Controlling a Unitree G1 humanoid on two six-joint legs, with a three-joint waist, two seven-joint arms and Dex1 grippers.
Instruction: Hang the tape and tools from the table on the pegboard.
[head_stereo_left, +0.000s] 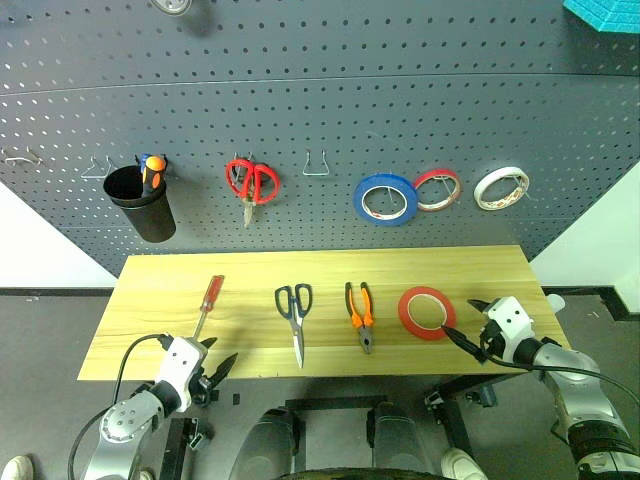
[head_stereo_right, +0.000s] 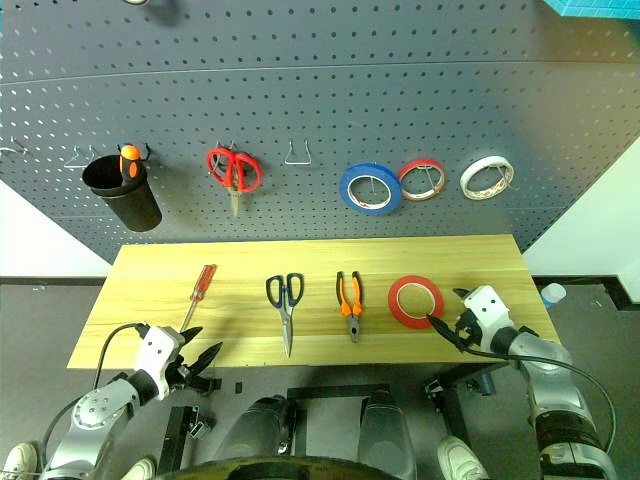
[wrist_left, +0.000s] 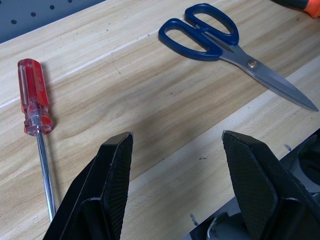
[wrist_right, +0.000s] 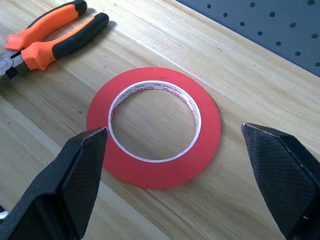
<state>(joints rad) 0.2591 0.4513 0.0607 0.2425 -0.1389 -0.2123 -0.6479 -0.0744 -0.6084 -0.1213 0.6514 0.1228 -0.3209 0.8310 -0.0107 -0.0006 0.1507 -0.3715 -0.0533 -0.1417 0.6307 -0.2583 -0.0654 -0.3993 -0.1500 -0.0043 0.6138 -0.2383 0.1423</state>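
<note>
Dark grey pegboard (head_stereo_left: 320, 110) fills the wall behind a long table (head_stereo_left: 150, 330) of light yellowish wood.

On the board, from left to right, hang a black cup (head_stereo_left: 140, 203) holding an orange-handled screwdriver (head_stereo_left: 152, 168), red-handled scissors (head_stereo_left: 250, 183), an empty wire hook (head_stereo_left: 317, 165), a blue tape roll (head_stereo_left: 385, 199), a smaller red roll (head_stereo_left: 437, 189) just touching it, and a white roll (head_stereo_left: 501, 187).

On the table, the left gripper (head_stereo_left: 214, 364) hovers at the near edge, its jaws apart and holding nothing; it points toward the wood between the screwdriver and the scissors. The red-handled screwdriver (head_stereo_left: 208, 303) lies flat just beyond it, handle toward the wall. Next come the scissors with dark blue handles (head_stereo_left: 295, 318), shut, blades toward the near edge. Beside them lie the pliers with orange-and-black handles (head_stereo_left: 360, 315), nose toward the near edge. The red-orange tape roll (head_stereo_left: 427, 312) lies flat to their right, apart from them. The right gripper (head_stereo_left: 463, 322) sits at the roll's right side with its jaws spread wide, one fingertip (wrist_right: 85, 165) close by the roll's rim, nothing held.
</note>
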